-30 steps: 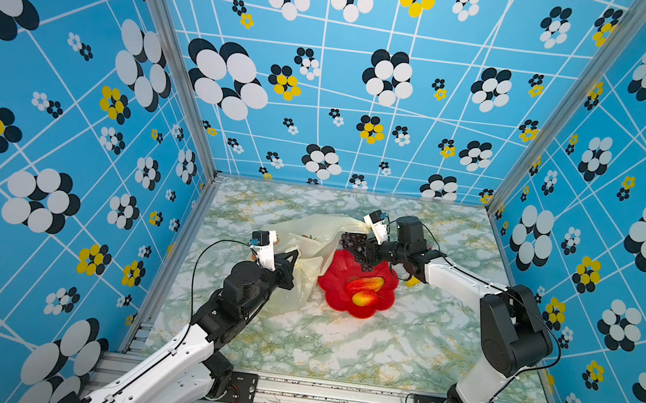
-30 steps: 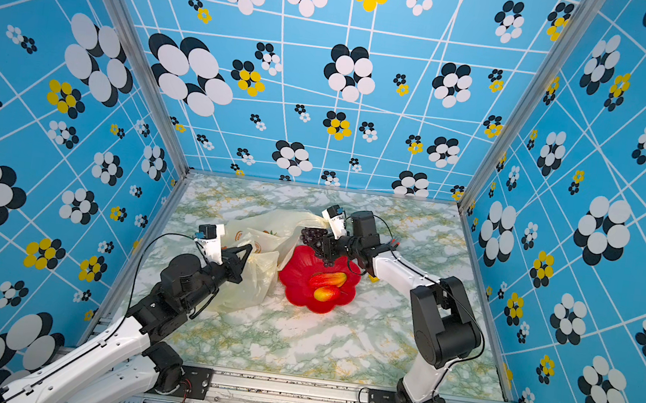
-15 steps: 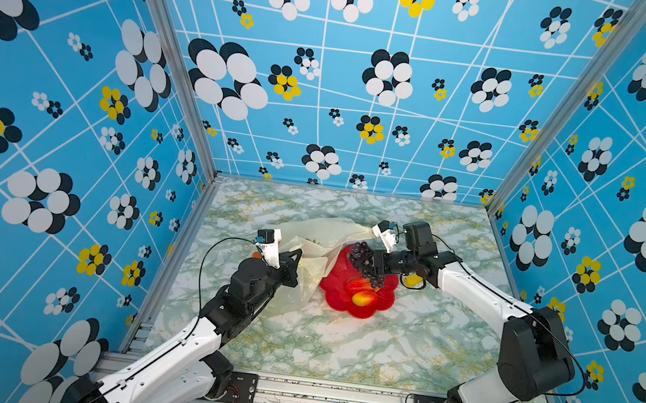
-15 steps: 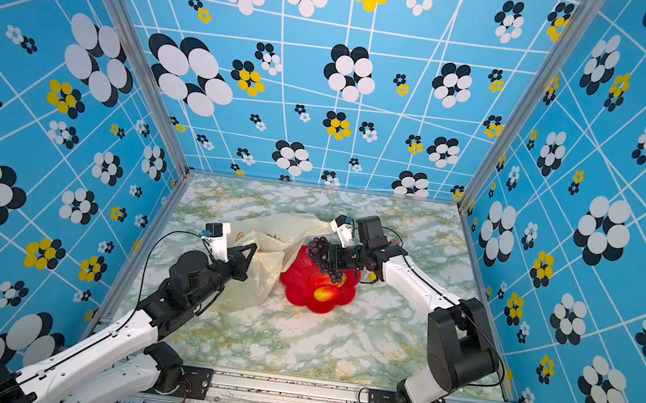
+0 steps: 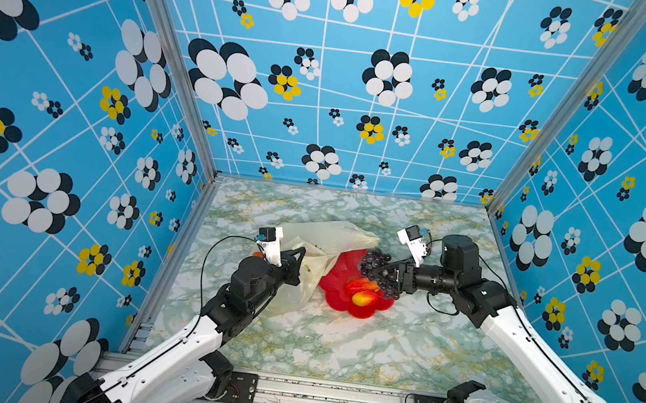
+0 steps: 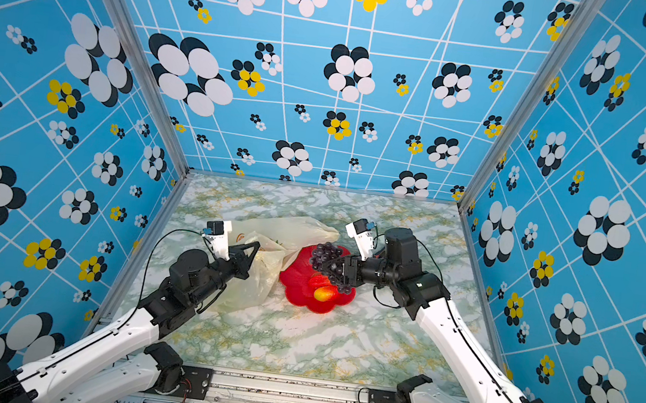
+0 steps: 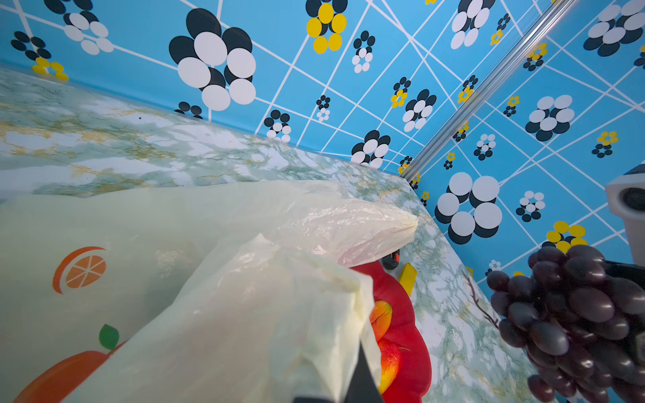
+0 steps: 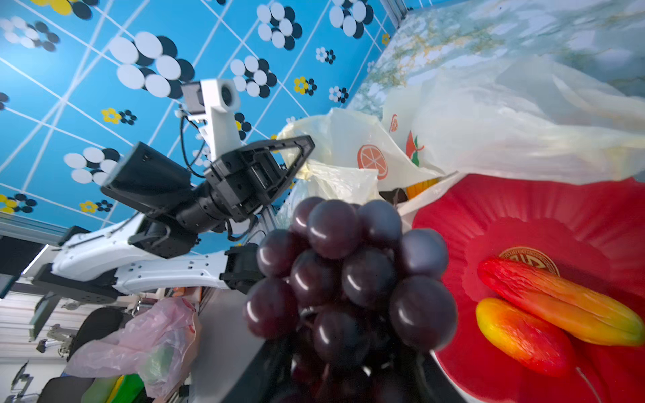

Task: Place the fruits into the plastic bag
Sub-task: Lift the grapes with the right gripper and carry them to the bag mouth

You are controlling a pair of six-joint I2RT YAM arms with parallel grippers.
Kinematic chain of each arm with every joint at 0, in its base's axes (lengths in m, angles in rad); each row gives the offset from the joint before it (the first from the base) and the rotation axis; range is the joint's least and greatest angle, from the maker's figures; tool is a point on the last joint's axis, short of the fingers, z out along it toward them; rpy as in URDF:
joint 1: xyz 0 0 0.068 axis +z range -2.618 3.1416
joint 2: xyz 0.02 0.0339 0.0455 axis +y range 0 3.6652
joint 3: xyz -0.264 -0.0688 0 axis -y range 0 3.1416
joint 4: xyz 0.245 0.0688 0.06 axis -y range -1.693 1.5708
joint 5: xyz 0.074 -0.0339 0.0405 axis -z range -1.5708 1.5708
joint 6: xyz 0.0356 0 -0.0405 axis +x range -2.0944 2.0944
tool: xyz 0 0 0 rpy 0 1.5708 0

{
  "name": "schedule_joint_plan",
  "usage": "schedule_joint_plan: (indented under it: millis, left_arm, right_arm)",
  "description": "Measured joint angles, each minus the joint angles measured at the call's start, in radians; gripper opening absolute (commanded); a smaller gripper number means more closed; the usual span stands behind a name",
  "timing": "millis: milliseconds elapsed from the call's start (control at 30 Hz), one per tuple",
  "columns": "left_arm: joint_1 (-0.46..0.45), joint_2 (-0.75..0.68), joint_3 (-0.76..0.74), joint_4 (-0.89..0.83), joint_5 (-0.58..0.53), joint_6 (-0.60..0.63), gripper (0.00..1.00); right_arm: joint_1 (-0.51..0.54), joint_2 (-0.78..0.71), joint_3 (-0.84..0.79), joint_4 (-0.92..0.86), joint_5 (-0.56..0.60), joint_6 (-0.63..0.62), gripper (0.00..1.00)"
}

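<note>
Top view, marble-look tabletop [image 5: 336, 350] w/ two robot arms reaching in from the bottom of frame.

Progress: judged early. No fruit can be made out inside the large crinkly translucent cream-yellow plastic bag [image 5: 325, 236], which lies just left of frame centre, though most of its inside is hidden. Two red-orange-and-yellow toy fruits [image 5: 363, 295] rest on the red flower-shaped plate [image 5: 358, 313] at centre, so at least those 2 are left to move. The bag's edge overlaps the plate's upper left. A dark purple glossy toy grape bunch [image 5: 376, 267] is held aloft over the plate's upper right part, just right of the bag mouth and not yet in it.

Jaws: the right gripper [image 5: 389, 278], right of centre, is grasping the bunch from behind. The grapes bulge out in front of its fingertips, as the close-up right wrist view [image 8: 349, 279] also shows. The left gripper [image 5: 300, 253], left of centre, is clenched on the bag's rim & holds it lifted. The bunch is near that gripper but apart, w/ the bag opening between them.

Judgement: the bunch needs carrying left into the opening, then the plate fruits follow.
</note>
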State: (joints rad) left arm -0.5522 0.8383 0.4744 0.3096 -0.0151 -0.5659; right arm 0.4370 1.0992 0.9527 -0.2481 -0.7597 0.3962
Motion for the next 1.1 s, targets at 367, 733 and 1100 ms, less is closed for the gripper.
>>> schedule_joint_plan:
  millis: [367,733,1100]
  left_arm:
    - [-0.002,-0.062,0.141,-0.113,0.176,0.012,0.00]
    - [-0.001,-0.109,0.182,-0.203,0.255,0.047,0.00]
    - [0.016,-0.095,0.182,-0.209,0.254,0.053,0.00]
  right_arm:
    - [0.079,0.241,0.029,0.424,0.033,0.189,0.42]
    - [0.196,0.483,0.208,0.560,0.020,0.234,0.41]
    - [0.219,0.482,0.193,0.463,-0.056,0.185,0.42]
